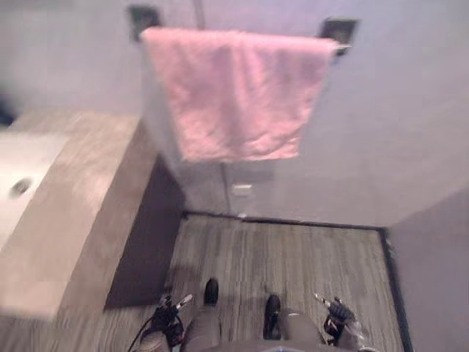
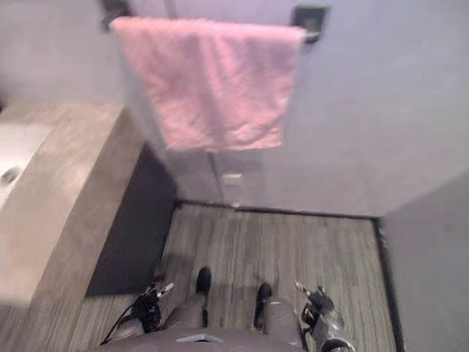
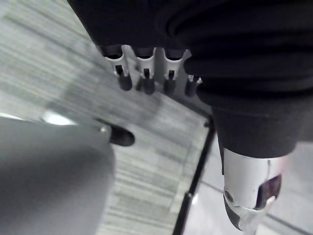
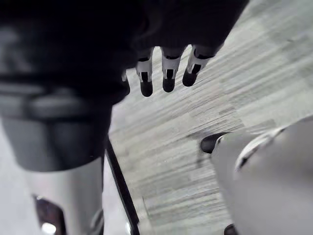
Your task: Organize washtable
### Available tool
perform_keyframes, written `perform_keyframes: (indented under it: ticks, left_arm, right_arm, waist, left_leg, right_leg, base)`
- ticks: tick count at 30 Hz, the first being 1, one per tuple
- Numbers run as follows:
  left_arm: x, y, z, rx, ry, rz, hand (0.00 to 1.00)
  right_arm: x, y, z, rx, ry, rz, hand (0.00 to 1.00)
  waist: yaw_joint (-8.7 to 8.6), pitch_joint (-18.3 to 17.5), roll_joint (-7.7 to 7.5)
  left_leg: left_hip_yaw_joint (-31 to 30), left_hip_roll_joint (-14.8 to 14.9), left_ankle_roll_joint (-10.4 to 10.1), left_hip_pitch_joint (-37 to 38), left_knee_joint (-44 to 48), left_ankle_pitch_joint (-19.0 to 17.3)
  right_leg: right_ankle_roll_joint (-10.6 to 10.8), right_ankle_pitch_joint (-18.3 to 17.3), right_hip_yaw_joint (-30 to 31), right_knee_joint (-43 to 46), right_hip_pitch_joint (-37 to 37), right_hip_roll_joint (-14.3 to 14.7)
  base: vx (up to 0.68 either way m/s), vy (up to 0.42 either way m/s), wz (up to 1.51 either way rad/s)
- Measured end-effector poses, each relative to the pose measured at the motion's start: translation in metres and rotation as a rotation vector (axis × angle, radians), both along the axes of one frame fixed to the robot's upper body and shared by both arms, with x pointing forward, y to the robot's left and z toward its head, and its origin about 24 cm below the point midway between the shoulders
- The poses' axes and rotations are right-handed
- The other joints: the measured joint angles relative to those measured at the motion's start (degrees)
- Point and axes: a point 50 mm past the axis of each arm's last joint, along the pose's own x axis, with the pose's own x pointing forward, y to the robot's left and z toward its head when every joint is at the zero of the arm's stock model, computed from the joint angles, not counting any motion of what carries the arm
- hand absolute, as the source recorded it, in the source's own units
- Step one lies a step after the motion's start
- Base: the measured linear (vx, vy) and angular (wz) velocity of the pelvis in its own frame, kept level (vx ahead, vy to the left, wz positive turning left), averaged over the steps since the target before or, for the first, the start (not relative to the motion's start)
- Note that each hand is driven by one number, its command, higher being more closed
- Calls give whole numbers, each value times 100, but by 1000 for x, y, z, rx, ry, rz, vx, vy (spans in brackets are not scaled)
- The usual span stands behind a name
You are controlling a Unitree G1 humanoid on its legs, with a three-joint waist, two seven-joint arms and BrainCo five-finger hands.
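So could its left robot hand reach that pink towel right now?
Probably not as it hangs: the left robot hand is low at its side, the towel high on the wall ahead. Nothing blocks the way.

A pink terry towel [image 1: 234,95] hangs draped over a wall rail [image 1: 341,48] held by two dark square brackets [image 1: 339,31], on the wall just beyond the right end of the beige stone-look counter [image 1: 80,191]. The cloth hangs flat and spreads along nearly the whole rail, its lower edge slightly uneven. The counter's top holds a white sunken basin [image 1: 26,165] with a round drain [image 1: 20,187]. The counter's side panel is dark.
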Motion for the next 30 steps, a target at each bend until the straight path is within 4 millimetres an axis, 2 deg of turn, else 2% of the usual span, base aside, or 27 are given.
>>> perform_keyframes:
  ticks: [1, 2, 4, 5, 6, 7, 8, 9, 10, 11, 12, 13, 14, 15, 16, 17, 18, 19, 20, 21, 22, 23, 25, 26, 28, 29, 30]
  left_arm:
    - [1, -1, 0, 6, -2, -18, 0]
    - [-3, -2, -1, 1, 12, -25, 0]
    - [-12, -7, -6, -2, 52, -70, 0]
    - [-14, -10, -8, -15, 71, -88, 0]
    - [-14, -11, -8, -23, 76, -94, 0]
    - [-14, -13, -9, -23, 89, -116, 0]
    - [-8, -16, -8, -26, 78, -136, 0]
    - [-3, -17, -7, -22, 67, -157, 0]
    - [1, -17, -6, -10, 67, -188, 0]
    - [-1, -17, -6, -1, 77, -199, 0]
    - [-5, 0, -6, 42, 101, -202, 0]
    - [7, -3, -3, 49, 78, -218, 0]
    - [17, -3, 2, 58, 38, -233, 0]
    - [39, -6, 11, 82, -35, -280, 0]
    - [49, -6, 17, 102, -86, -300, 0]
    - [48, -6, 17, 104, -82, -304, 0]
    - [42, -9, 13, 101, -59, -316, 0]
    - [29, -5, 7, 104, -9, -313, 0]
    - [13, -2, 0, 96, 55, -295, 0]
    - [0, -2, -5, 81, 102, -271, 0]
    - [-6, 0, -7, 82, 122, -256, 0]
    - [-11, 7, -7, 82, 131, -205, 0]
    - [-16, 15, -7, 89, 131, -154, 0]
    - [-15, 16, -6, 86, 123, -127, 0]
    - [-23, 12, -9, 69, 144, -105, 0]
    - [-27, 9, -11, 62, 152, -100, 0]
    - [-29, 9, -11, 62, 156, -100, 0]
  right_arm:
    - [4, -3, 3, -20, -18, 19, 0]
    - [-2, -3, 1, -22, -6, 24, 0]
    - [-10, -5, -1, -21, 6, 10, 0]
    - [-12, -8, -1, -22, 10, -5, 0]
    - [-12, -11, 0, -23, 8, -20, 0]
    - [-14, -13, 0, -21, 10, -37, 0]
    - [-17, -16, -1, -25, 24, -45, 0]
    - [-19, -19, -1, -30, 33, -53, 0]
    - [-24, -16, -4, -21, 62, -41, 0]
    - [-23, -20, -3, -26, 63, -39, 0]
    - [-14, -13, -2, -37, 52, 39, 0]
    - [-6, -16, 2, -51, 27, 52, 0]
    - [-5, -18, 3, -60, 32, 50, 0]
    - [-2, -17, 3, -67, 37, 62, 0]
    - [3, -8, 2, -55, 36, 88, 0]
    - [5, -3, 2, -49, 35, 105, 0]
    - [9, 0, 4, -64, 22, 155, 0]
    - [13, 9, 4, -55, 7, 196, 0]
    - [12, 13, 3, -44, 8, 217, 0]
    - [5, 10, 1, -32, 8, 176, 0]
    - [0, 8, 1, -35, 14, 162, 0]
    - [-13, 7, -4, -26, 43, 138, 0]
    - [-24, 12, -8, -6, 71, 126, 0]
    - [-24, 14, -8, -1, 71, 137, 0]
    - [-18, 13, -6, -9, 55, 167, 0]
    - [-13, 16, -5, -14, 49, 198, 0]
    - [-12, 18, -5, -19, 53, 228, 0]
  waist:
    - [32, 110, 93]
    - [16, 116, 132]
    - [0, 21, 246]
    - [-51, -53, 362]
    - [-108, -70, 386]
    - [-242, -118, 443]
    - [-385, -180, 571]
    - [-378, -198, 595]
    - [-418, -202, 530]
    - [-411, -191, 510]
    - [-328, -282, 577]
    - [-289, -222, 642]
    - [-217, -129, 618]
    - [-241, 18, 414]
    - [-229, 198, 46]
    - [-231, 232, -123]
    - [-214, 261, -202]
    - [-60, 281, -287]
    - [-115, 280, -271]
    - [-211, 269, -246]
    - [-253, 269, -243]
    - [-277, 241, -286]
    - [-248, 129, -450]
    - [-146, 84, -513]
    - [-94, -53, -277]
    - [-4, -191, -162]
    - [55, -299, -163]
  left_leg:
    - [644, 264, 3, 71, 1621, -782]
    - [917, 492, -180, 550, 2406, -1138]
    - [998, 733, -423, 1435, 2829, -1237]
    - [937, 852, -639, 1944, 2687, -1124]
    - [803, 862, -831, 2154, 2459, -1009]
    - [520, 854, -1314, 2508, 1603, -628]
    - [319, 809, -1451, 2892, 227, 213]
    - [215, 721, -1562, 3043, -188, 77]
    - [157, 550, -1536, 3096, -486, 43]
    - [216, 546, -1289, 3197, -513, -116]
    - [390, 818, -1346, 3158, -7, -993]
    - [485, 879, -1271, 3096, 123, -1373]
    - [466, 825, -1148, 3091, 154, -1633]
    - [544, 729, -1148, 3016, 119, -2122]
    - [548, 488, -1000, 3046, -268, -2387]
    - [550, 373, -926, 3032, -577, -2390]
    - [491, 290, -781, 2891, -1005, -1817]
    - [592, 120, -746, 2886, -794, -1852]
    - [510, 110, -662, 2814, -712, -1819]
    - [168, 44, -545, 2685, -715, -1677]
    - [-33, 10, -510, 2626, -739, -1596]
    - [-461, -121, -444, 2497, -800, -1366]
    - [-912, -421, -380, 2255, -835, -1123]
    - [-1058, -588, -383, 2128, -818, -1014]
    - [-1171, -542, -354, 2016, -930, -821]
    - [-1205, -502, -374, 1945, -998, -713]
    - [-1198, -502, -385, 1833, -976, -701]
  right_leg:
    - [-63, 43, -495, -145, 300, -50]
    - [-91, 69, -904, -269, 506, -48]
    - [-102, 63, -1269, -340, 648, -54]
    - [-119, 73, -1431, -361, 571, -68]
    - [-121, 75, -1454, -376, 495, -69]
    - [-173, 133, -1457, -401, 300, -56]
    - [-174, 410, -1550, -306, 90, -18]
    - [-140, 457, -1622, -152, -18, -106]
    - [-246, 383, -1643, 438, -304, -446]
    - [-244, 161, -1517, 936, -608, -366]
    - [-634, 571, -1141, 66, -646, 508]
    - [-634, 481, -1244, 142, -672, 520]
    - [-722, 499, -1158, 317, -770, 471]
    - [-664, 472, -1072, 497, -813, 198]
    - [-554, 548, -948, 606, -716, -150]
    - [-449, 622, -859, 664, -695, -303]
    - [-138, 839, -474, 840, -750, -368]
    - [249, 1074, 387, 1043, -978, -379]
    - [519, 1028, 1131, 1416, -1045, -347]
    - [659, 601, 1797, 2329, -1050, -289]
    - [698, 380, 2044, 2774, -959, -301]
    - [939, 55, 2436, 3347, -621, -285]
    - [1071, -94, 2900, 3571, -44, -303]
    - [1241, -440, 3148, 3170, 248, -307]
    - [1371, -557, 3277, 2527, 536, -156]
    - [1337, -683, 3321, 2044, 744, -122]
    - [1302, -763, 3332, 1847, 722, -131]
  base:
    - [-177, -174, 216]
    - [-233, -164, 187]
    - [-138, -26, 138]
    - [-133, 31, 124]
    - [-207, 50, 132]
    - [-162, 23, 146]
    - [-120, 67, 129]
    - [-115, 102, 87]
    - [-141, 0, 13]
    - [-176, -154, -72]
    - [-100, -217, -94]
    - [-81, -63, -105]
    - [-143, 99, -11]
    - [-308, 148, 11]
    - [-399, 116, 44]
    - [-543, 112, 31]
    - [-461, 294, -23]
    - [-274, 501, -14]
    - [110, 606, 40]
    - [322, 463, 114]
    - [454, 352, 176]
    - [423, 230, 157]
    - [333, 138, 157]
    - [51, 34, 101]
    - [-102, 40, 39]
    - [-63, 67, 15]
    - [-90, 25, -7]
